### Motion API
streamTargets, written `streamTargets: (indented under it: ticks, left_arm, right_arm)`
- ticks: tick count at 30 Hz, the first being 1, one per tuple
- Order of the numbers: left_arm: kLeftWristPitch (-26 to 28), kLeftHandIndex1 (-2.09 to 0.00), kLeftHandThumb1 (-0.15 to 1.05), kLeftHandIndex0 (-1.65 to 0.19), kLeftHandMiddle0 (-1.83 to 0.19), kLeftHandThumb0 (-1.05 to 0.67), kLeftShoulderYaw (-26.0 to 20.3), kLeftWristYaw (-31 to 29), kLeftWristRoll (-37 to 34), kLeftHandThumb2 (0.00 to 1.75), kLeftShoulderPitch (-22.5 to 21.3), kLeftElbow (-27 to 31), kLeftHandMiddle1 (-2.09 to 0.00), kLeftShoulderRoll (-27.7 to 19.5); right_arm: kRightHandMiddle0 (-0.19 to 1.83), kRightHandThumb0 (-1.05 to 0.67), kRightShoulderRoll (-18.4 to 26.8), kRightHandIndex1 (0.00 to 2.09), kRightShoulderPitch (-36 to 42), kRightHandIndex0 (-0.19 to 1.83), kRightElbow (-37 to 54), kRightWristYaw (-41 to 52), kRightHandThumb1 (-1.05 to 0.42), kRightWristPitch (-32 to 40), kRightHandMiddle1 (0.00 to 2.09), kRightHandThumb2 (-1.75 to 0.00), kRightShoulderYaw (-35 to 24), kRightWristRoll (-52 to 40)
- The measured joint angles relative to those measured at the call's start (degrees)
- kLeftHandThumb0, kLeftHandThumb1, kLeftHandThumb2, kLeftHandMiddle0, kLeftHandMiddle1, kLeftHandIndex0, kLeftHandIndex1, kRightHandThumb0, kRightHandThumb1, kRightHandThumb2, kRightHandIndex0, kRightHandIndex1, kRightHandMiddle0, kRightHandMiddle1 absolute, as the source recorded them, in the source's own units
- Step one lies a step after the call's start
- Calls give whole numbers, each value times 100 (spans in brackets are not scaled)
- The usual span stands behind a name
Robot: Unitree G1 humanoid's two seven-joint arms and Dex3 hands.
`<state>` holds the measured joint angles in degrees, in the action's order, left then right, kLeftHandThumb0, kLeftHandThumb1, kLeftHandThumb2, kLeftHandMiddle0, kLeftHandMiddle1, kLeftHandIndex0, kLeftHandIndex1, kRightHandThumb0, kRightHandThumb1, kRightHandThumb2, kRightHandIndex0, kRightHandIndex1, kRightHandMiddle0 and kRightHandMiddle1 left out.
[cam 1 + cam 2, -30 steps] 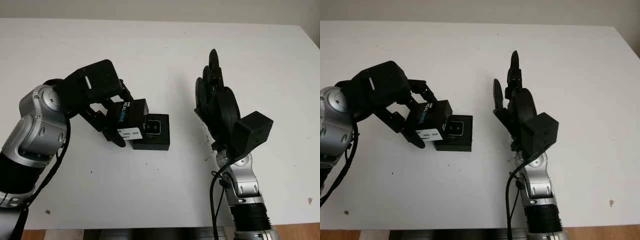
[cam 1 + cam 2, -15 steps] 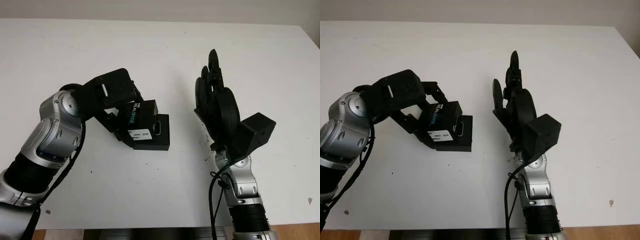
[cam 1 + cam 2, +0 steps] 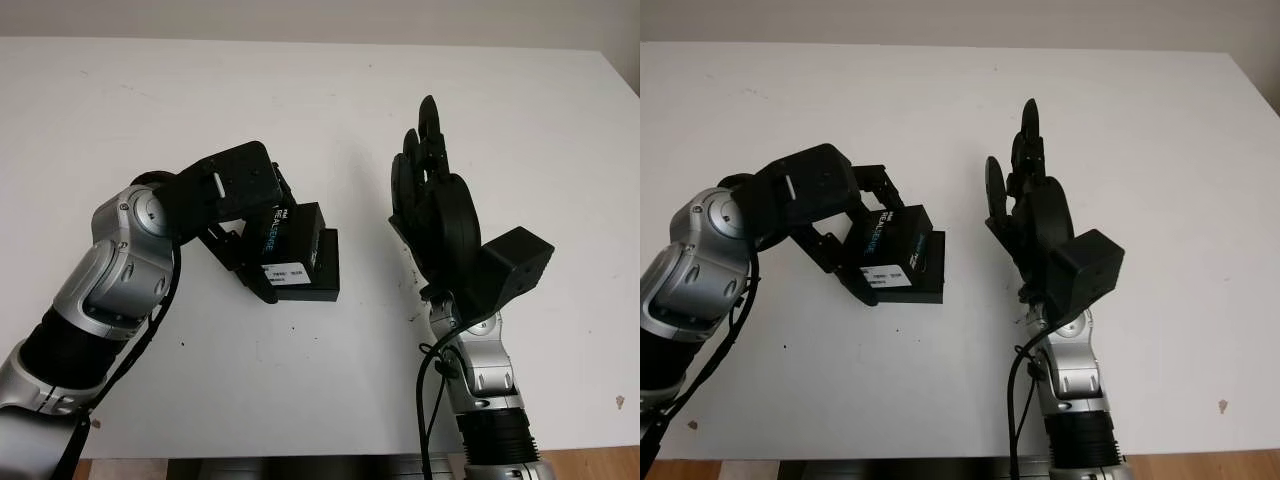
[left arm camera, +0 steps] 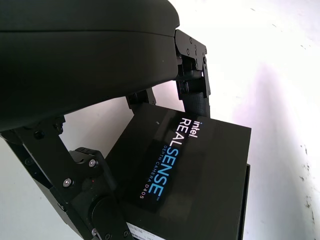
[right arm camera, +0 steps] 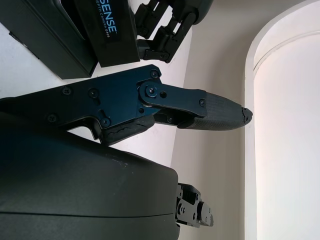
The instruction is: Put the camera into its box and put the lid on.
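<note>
A: Left hand (image 3: 245, 215) has its fingers clamped round the black lid (image 3: 290, 243), one on each side, and the lid sits tilted over the box (image 3: 318, 272) on the white table (image 3: 300, 90).

B: Not seated though, is it? The box's right edge and near side peek out from under it.

A: Right, it overhangs toward the arm and looks off-square. The camera I can't see; the lid covers the opening, so I'd judge it's inside.

B: And the right hand (image 3: 432, 205)?

A: Upright beside the box, well apart from it, open, gripping nothing.

B: So the risk?

A: Pressing down while the lid is skewed. A corner could catch the rim and jam, or shove the box sliding across the table, since nothing braces it.

B: Letting go early would leave it perched crooked, too.
</note>
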<state>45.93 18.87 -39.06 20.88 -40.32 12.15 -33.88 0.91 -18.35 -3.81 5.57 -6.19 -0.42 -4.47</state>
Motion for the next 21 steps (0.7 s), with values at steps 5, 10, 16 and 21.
streamTargets:
  ticks: [5, 10, 16, 21]
  left_arm:
    - [180, -160, 105, -18, -37, -26, 27, -1, -6, 7, 6, 120, -171, 48]
    - [298, -158, 105, -16, -37, -24, 91, 66, 34, 9, 23, 220, -169, 80]
    - [342, -161, 105, -15, -36, -22, 173, 121, 67, 10, 22, 228, -180, 134]
    - [395, -167, 105, -12, -32, -25, 222, 137, 80, 13, 7, 225, -188, 213]
  right_arm:
    - [-19, -75, -34, 0, 0, -19, -10, 0, -105, -29, 0, -54, 2, -1]
    - [-19, -74, -58, 0, -1, -19, -67, 40, -105, -161, 0, -54, 0, -13]
    - [-19, -74, -102, 0, -1, -19, -87, 62, -105, -199, 0, -54, 0, -51]
    - [-19, -74, -104, 0, -3, -19, -214, 66, -105, -300, 0, -53, -2, -66]
